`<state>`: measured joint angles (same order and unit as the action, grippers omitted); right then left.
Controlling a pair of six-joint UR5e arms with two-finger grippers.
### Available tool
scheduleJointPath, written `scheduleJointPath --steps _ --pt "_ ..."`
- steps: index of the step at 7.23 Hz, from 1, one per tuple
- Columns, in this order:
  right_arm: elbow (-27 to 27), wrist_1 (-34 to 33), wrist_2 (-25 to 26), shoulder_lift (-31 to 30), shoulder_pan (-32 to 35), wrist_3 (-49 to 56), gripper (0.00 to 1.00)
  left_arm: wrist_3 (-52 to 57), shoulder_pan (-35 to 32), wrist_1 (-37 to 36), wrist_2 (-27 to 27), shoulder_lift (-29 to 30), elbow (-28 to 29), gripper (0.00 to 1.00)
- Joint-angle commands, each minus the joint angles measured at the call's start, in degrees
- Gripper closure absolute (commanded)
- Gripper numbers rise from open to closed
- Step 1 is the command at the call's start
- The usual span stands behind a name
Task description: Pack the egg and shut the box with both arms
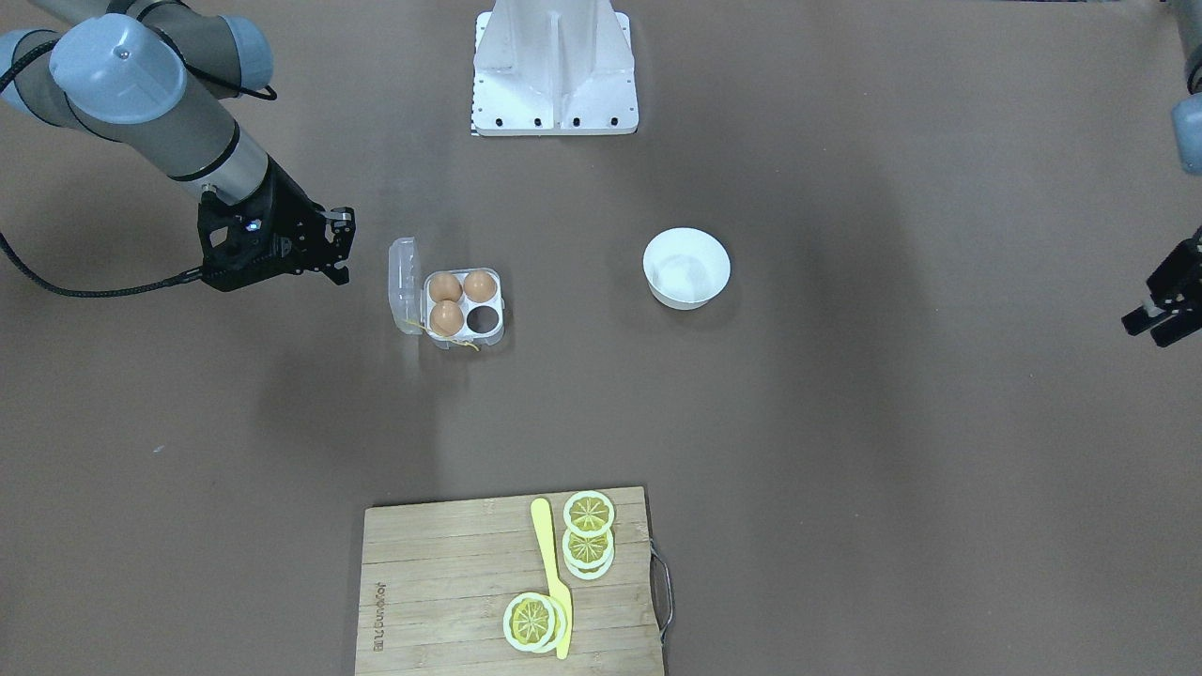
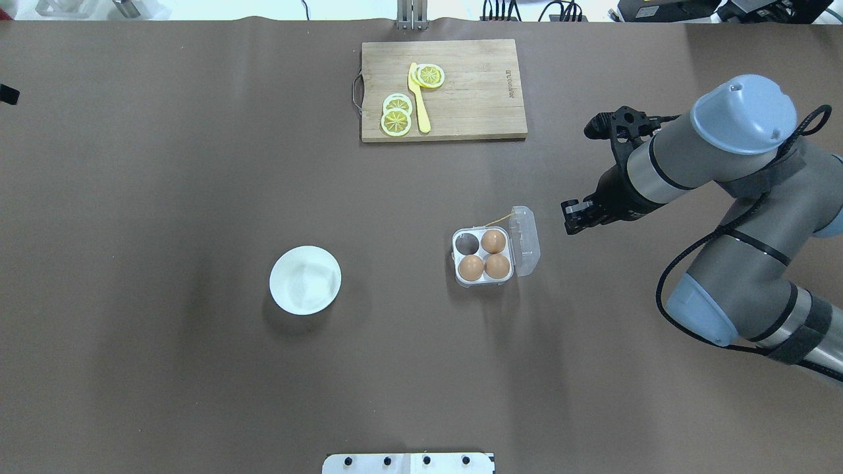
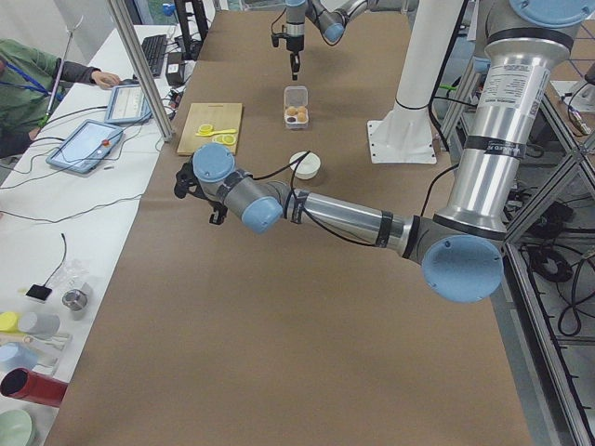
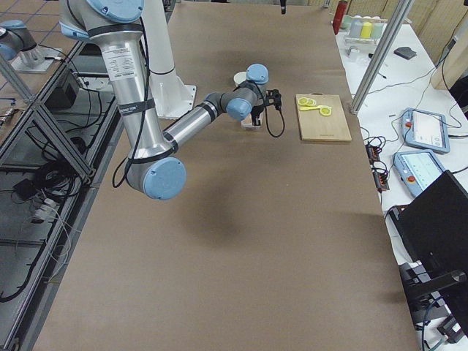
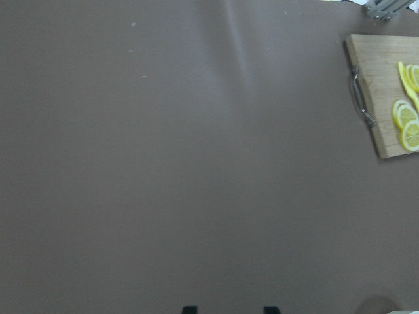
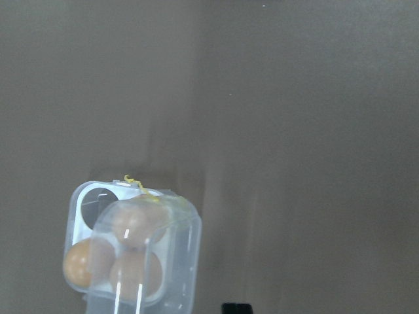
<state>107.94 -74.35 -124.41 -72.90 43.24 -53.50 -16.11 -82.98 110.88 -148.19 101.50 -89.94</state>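
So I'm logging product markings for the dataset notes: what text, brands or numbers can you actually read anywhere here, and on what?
Rectangular bamboo cutting board: a short dark line of print runs along its edge, too small and blurred to read in any view.
Small square clear-plastic egg carton, round white bowl, yellow plastic knife: no markings visible.
Nothing else legible.

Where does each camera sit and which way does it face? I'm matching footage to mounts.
Front-facing: across the table, looking down; right end effector, base at top.
Overhead: behind the robot; box, right arm.
Exterior left: table's end; near left arm.
Exterior right: opposite end; near right arm.
Left wrist: over bare table, cutting board at the edge.
Right wrist: above the box's lid.
Front-facing and overhead share the bowl.
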Motion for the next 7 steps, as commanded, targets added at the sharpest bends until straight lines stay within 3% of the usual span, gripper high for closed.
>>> scheduleJointPath --steps 1,2,4,6,7 --pt "-0.18 0.17 0.92 3.09 -3.05 -4.05 1.0 25.94 -6.39 -16.77 2.1 0.1 0.73 0.5" --pt "-0.18 0.17 3.27 4.07 -5.51 -6.5 1.0 27.25 -6.41 -17.71 4.56 0.28 0.64 0.5" --pt "-0.71 -0.09 7.76 8.72 -10.26 -11.34 1.0 27.27 -6.41 -17.81 4.32 0.19 0.47 0.5" --pt "-0.53 -0.79 7.6 11.28 -10.1 -12.42 1.0 27.27 -6.49 -17.81 4.32 -0.33 0.29 0.5" --pt "-0.53 -1.14 7.6 11.46 -9.06 -12.33 1.0 27.27 -6.84 -18.33 4.93 -1.12 1.42 0.39"
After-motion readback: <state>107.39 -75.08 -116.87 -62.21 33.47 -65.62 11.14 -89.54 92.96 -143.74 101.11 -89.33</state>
